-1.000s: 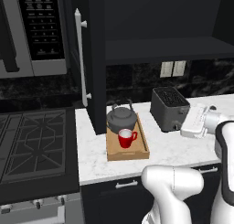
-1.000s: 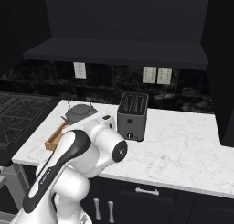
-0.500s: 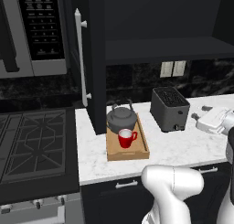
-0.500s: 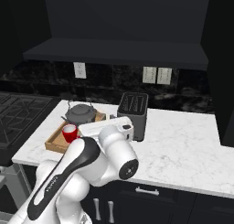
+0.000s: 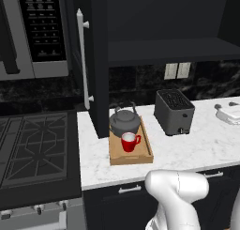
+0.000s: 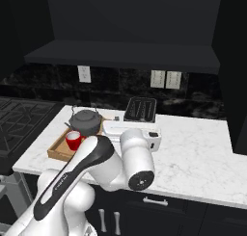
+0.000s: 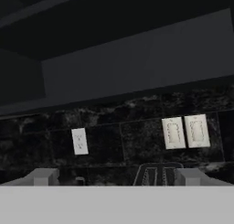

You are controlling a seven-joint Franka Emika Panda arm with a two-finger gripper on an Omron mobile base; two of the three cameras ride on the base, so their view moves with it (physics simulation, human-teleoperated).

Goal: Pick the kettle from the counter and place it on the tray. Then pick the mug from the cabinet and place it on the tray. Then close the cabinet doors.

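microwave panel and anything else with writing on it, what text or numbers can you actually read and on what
Microwave button panel: rows of pale marks on the buttons, too small and blurred to read.
Toaster: no legible label or brand.
Wall outlets: plain plates, no text.
Kettle, mug, tray: no writing visible.
So nothing here can be quoted as readable text.

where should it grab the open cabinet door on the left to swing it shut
Probably the long silver bar handle on the open cabinet door, which stands edge-on above the counter. The bar is vertical and stands off the panel, so open fingers could straddle it from the stove side, then push the door round.
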